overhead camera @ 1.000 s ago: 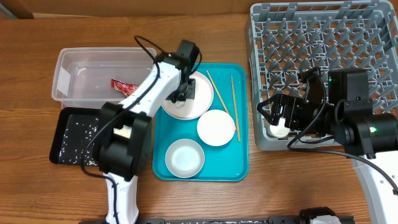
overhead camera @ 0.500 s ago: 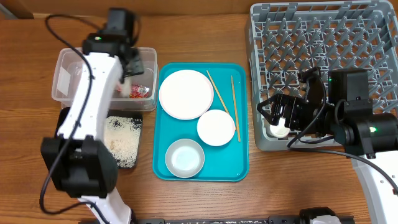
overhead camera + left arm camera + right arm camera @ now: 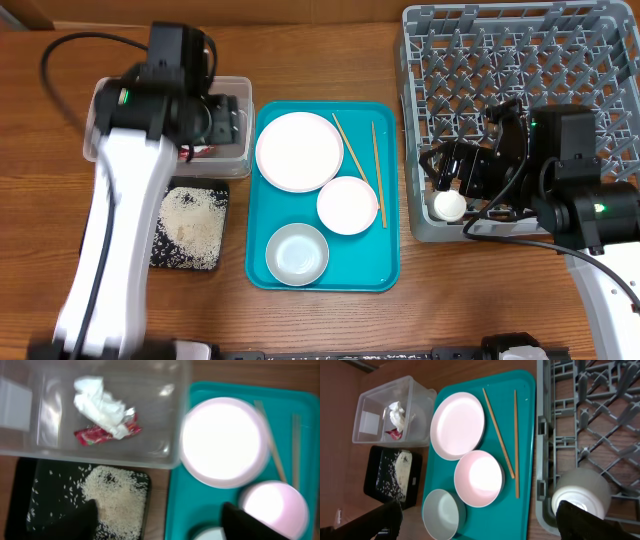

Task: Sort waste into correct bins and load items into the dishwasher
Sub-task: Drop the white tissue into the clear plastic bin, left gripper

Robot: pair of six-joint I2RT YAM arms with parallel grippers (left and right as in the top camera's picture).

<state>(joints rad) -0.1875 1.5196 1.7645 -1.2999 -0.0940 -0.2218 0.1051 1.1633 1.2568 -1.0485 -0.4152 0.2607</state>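
My left gripper [image 3: 220, 122] hangs open and empty over the right end of the clear tub [image 3: 108, 112]. In the tub lie a crumpled white tissue [image 3: 101, 402] and a red-and-white wrapper [image 3: 102, 435]. Rice [image 3: 116, 505] covers the black tray [image 3: 168, 262] in front of it. A flat plate [image 3: 298, 150], a bowl [image 3: 347, 205], a second bowl [image 3: 297, 253] and two chopsticks [image 3: 377, 172] rest on the teal tray [image 3: 386, 268]. My right gripper [image 3: 445, 180] stands open above a small white cup [image 3: 580, 492] in the front-left corner of the grey dish rack [image 3: 505, 60].
The black tray, the tub and the teal tray sit close together on the left half of the wooden table. A strip of bare wood [image 3: 404, 120] separates the teal tray from the rack. The right arm's body [image 3: 575, 190] overhangs the rack's front edge.
My left gripper has swung from the plate to above the tub and opened, and the tissue now lies in the tub. The right gripper has barely shifted over the cup.
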